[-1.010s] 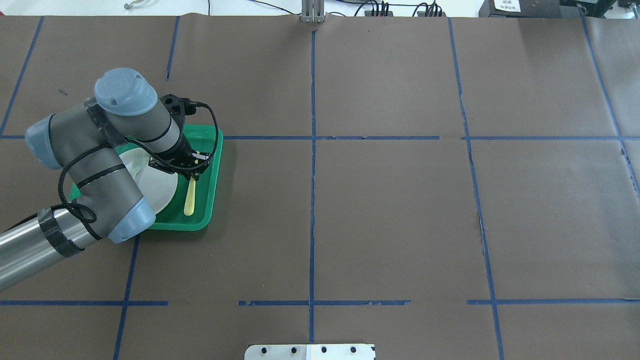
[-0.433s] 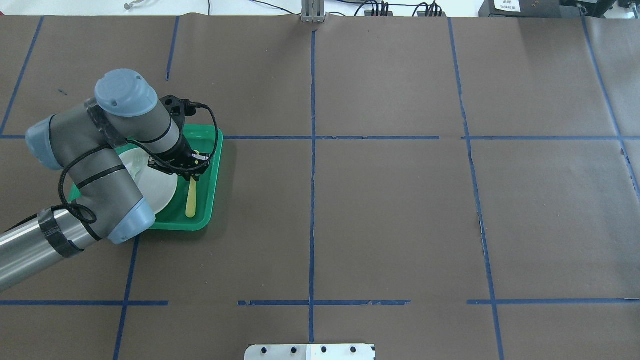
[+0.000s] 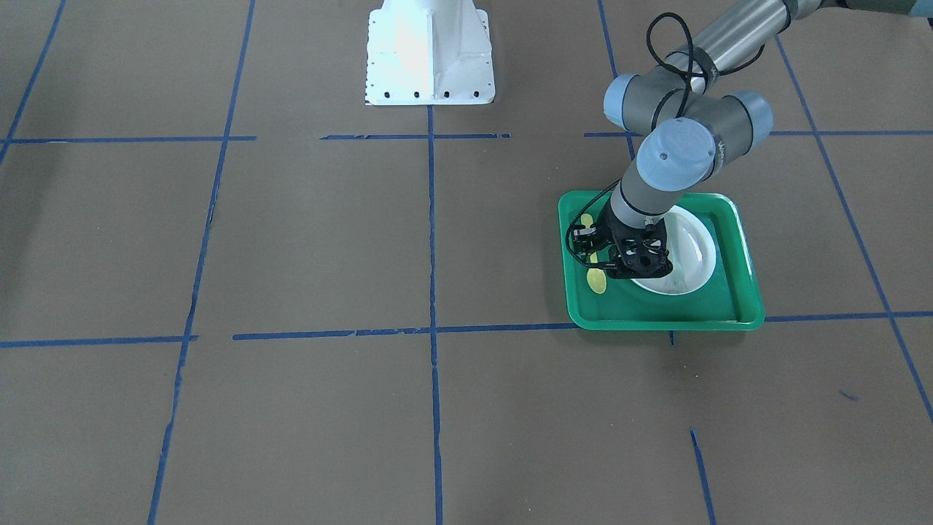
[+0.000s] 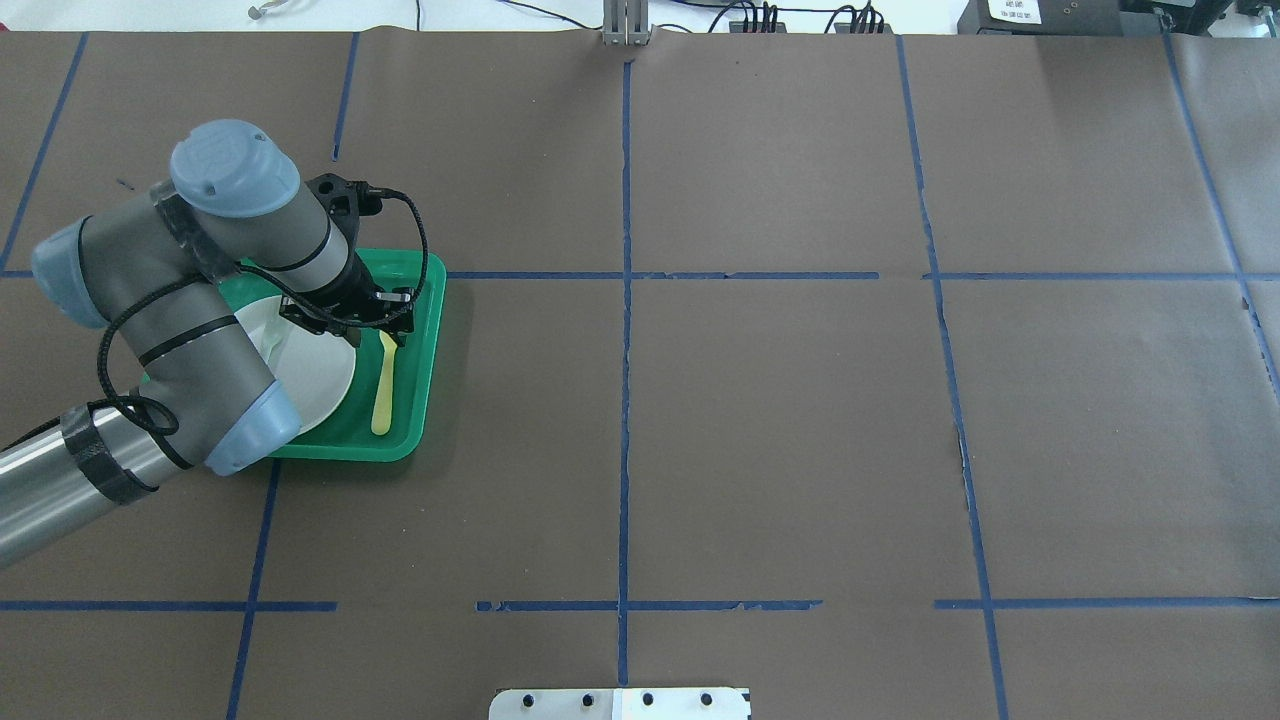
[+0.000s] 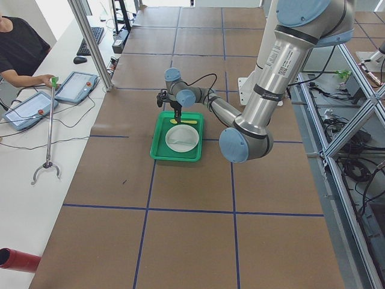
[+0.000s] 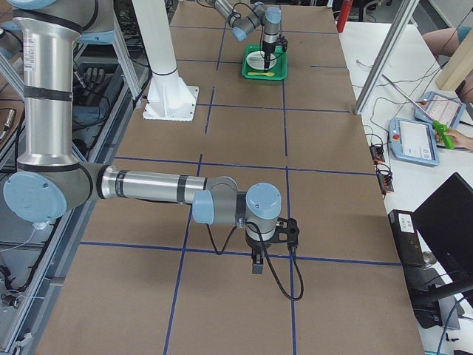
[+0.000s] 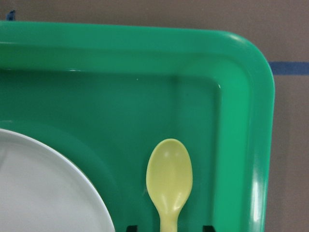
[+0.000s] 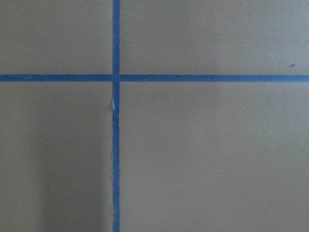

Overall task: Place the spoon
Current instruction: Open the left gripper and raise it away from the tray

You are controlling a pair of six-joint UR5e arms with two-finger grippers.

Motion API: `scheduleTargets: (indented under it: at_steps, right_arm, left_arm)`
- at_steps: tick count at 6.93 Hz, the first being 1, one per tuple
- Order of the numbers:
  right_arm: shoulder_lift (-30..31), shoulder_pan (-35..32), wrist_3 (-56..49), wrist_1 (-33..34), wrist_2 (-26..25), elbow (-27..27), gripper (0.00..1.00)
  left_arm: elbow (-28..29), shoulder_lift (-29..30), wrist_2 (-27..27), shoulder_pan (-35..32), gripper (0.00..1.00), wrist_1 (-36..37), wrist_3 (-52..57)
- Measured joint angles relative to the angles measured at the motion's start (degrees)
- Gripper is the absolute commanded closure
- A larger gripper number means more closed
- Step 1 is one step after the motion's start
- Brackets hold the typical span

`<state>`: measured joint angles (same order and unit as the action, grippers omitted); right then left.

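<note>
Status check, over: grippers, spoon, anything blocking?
Left gripper open, above spoon. Right gripper far off, state unclear. Spoon flat in green tray, beside white plate. Nothing lies on it.

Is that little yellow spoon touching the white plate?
Apart. The left wrist view plainly shows a strip of bare green tray between the spoon and the plate.

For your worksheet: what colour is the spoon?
The spoon is pale yellow; left wrist view is clearest.

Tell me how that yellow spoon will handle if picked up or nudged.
Probably light and stiff: the spoon looks like thin moulded plastic. It lies flat in the green tray, so it would likely slide, not roll.
</note>
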<state>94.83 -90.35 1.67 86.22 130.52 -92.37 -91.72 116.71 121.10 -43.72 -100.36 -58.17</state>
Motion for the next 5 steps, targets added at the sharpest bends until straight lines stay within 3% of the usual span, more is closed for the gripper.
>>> scheduleTargets:
  at_steps: [5]
  right_arm:
    - [0.00,0.00,0.00,0.00,0.00,0.00,0.00]
  left_arm:
    - [-5.95,-4.41,0.46,-12.69,0.35,0.49,7.50]
